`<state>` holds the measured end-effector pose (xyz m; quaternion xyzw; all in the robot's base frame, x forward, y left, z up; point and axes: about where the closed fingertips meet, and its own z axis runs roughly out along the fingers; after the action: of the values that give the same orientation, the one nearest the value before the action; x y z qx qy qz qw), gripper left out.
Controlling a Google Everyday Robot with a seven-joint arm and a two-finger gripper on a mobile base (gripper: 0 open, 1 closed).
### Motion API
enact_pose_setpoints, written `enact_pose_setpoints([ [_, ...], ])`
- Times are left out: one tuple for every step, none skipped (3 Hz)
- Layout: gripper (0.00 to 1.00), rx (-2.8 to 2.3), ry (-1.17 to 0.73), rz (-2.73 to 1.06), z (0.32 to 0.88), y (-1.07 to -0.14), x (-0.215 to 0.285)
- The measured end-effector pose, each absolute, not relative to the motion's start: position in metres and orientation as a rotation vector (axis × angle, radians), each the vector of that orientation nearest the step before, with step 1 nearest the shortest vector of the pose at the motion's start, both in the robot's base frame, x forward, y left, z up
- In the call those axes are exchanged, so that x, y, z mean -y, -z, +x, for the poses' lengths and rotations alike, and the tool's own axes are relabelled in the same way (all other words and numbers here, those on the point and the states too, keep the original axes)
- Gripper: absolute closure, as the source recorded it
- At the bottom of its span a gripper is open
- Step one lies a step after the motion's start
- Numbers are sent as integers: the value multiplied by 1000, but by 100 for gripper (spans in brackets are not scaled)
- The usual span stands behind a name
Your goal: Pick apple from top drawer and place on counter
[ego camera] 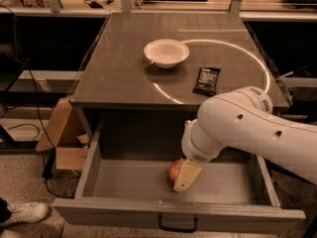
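The top drawer (129, 182) is pulled open below the counter (124, 78). The small red apple (174, 170) lies on the drawer floor near the middle. My gripper (183, 176) reaches down into the drawer from the right on the white arm. One pale finger (186, 175) stands right beside the apple and covers its right side. The counter top carries a thin white circle line (247, 51).
A white bowl (166, 52) and a dark snack packet (206, 80) lie on the counter. A cardboard box (62, 138) stands on the floor left of the cabinet. A shoe (22, 214) is at the lower left. The drawer handle (177, 226) is at the front.
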<state>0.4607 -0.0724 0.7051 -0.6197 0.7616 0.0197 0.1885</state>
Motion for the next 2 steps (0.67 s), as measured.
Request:
enact_pose_setpoints([
  [0, -2166, -37, -1747, 470, -695, 82],
  [0, -2260, -47, -1743, 473, -655, 97],
])
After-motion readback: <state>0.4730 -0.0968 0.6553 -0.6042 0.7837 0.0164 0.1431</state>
